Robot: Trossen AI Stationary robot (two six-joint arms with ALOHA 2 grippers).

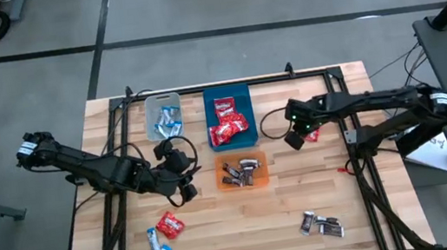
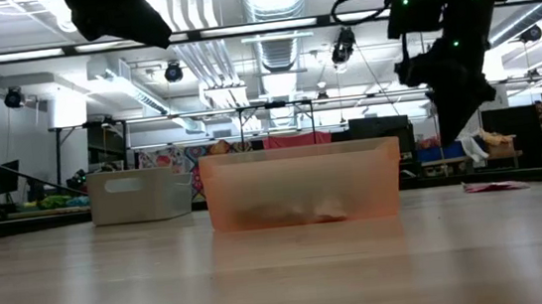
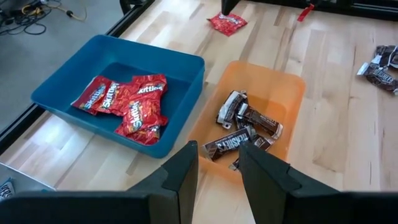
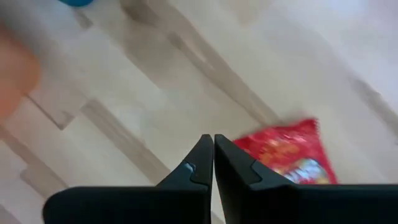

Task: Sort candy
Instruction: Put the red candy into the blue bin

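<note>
Legibly, Skittles packs (image 3: 127, 102) fill the blue bin (image 3: 74, 65); left fingers (image 3: 219, 163) slightly parted, right fingers (image 4: 214, 163) closed, both empty.

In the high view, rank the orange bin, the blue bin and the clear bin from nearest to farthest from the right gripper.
Measured from the right gripper in the high view:
1. Orange bin, toward the table's middle, slightly nearer the front edge.
2. Blue bin, toward the back; its distance is close to the orange bin's, so the order of these two is uncertain.
3. Clear bin, beyond the blue bin, clearly farthest.
</note>
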